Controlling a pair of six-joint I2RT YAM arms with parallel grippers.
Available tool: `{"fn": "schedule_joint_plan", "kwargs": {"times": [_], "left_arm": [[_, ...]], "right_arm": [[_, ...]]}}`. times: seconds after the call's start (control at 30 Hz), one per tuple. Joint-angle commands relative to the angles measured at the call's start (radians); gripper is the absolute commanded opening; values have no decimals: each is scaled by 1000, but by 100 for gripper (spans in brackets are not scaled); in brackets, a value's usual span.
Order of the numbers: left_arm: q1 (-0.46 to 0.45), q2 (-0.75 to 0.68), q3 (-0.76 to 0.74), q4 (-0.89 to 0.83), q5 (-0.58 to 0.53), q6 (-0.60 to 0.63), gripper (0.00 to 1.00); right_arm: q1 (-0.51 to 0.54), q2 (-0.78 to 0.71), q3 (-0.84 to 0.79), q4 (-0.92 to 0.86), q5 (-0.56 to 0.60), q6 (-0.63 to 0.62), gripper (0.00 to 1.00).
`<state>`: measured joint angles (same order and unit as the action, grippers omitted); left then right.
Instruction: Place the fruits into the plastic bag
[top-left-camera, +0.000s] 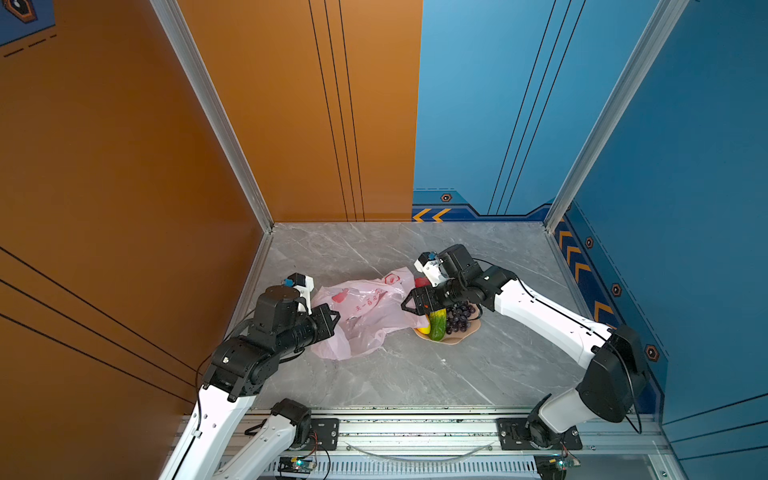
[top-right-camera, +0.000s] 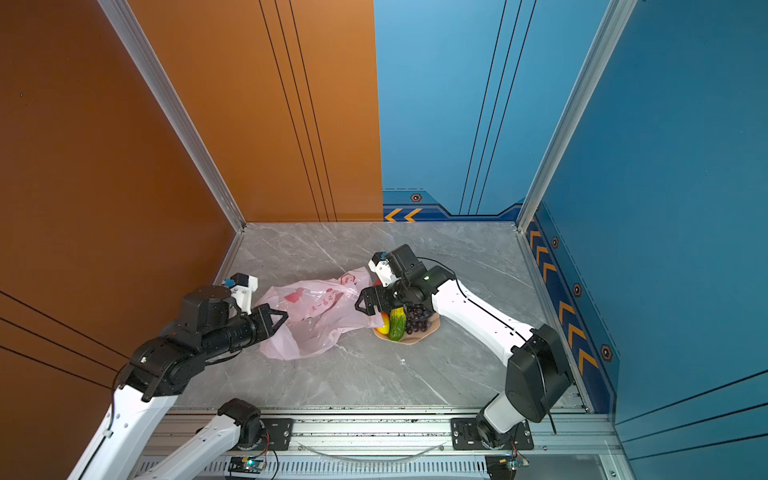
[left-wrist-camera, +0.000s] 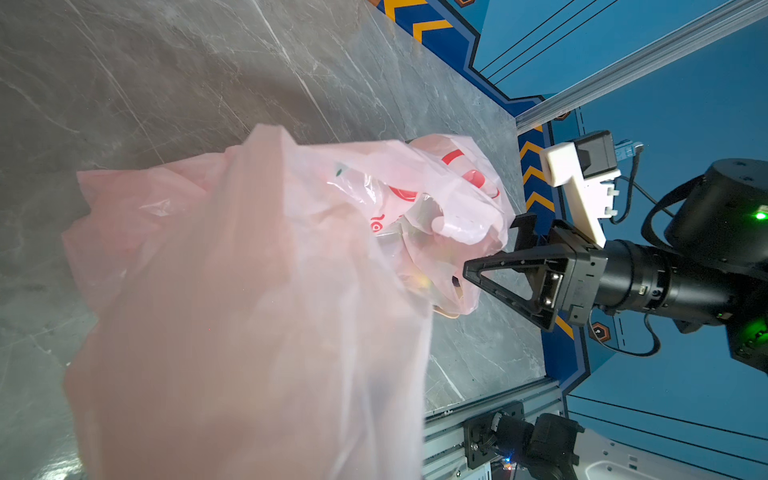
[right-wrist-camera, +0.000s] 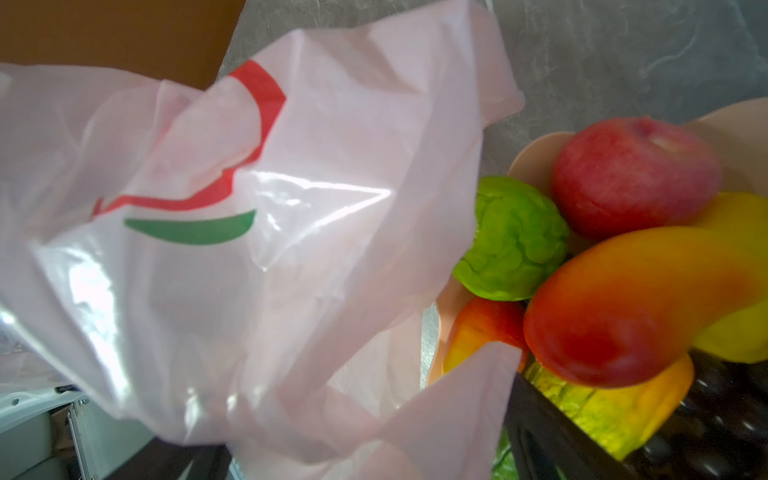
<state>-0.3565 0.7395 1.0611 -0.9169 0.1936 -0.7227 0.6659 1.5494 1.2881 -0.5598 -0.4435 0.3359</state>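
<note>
Clearly the left gripper (top-left-camera: 334, 318) is clamped shut on the end of the plastic bag (top-left-camera: 365, 309) that lies toward the table's left edge; in the left wrist view the pale-pink film rises right up to the lens and hides the fingers. The right gripper (left-wrist-camera: 492, 243) is at the bag's opposite end with its jaws standing well apart; whether either finger touches the film I cannot tell. The bag lies crumpled between the two grippers on the grey marble table (top-left-camera: 419, 374), about midway between the front and back edges and somewhat nearer the left edge than the right; red and green prints show on it. Its right end lies over the left rim of the peach scalloped bowl (top-left-camera: 457, 338), which sits just beside it near the table's middle, under the right gripper. All the fruits that can be seen are in the bowl: a red apple (right-wrist-camera: 636, 174) at the far side; a green round fruit (right-wrist-camera: 511, 241) touching it; a red-yellow mango (right-wrist-camera: 623, 307) lying across the pile; a green-yellow cucumber (top-left-camera: 437, 325) toward the table's front edge; a purple grape bunch (top-left-camera: 459, 318) just beside the cucumber.
</note>
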Motion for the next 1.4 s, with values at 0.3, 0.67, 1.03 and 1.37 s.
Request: {"fn": "schedule_joint_plan", "kwargs": {"times": [0.3, 0.67, 1.03, 1.37], "left_arm": [[46, 4, 40, -25, 58, 15, 0], [83, 21, 110, -128, -1, 83, 0], [152, 646, 1006, -133, 66, 236, 0], [-284, 419, 758, -48, -546, 336, 0]], "right_arm": [[-26, -24, -40, 124, -61, 32, 35], [-58, -216, -66, -10, 121, 57, 0], [-50, 392, 1136, -333, 302, 88, 0], [0, -30, 464, 159, 484, 59, 0]]}}
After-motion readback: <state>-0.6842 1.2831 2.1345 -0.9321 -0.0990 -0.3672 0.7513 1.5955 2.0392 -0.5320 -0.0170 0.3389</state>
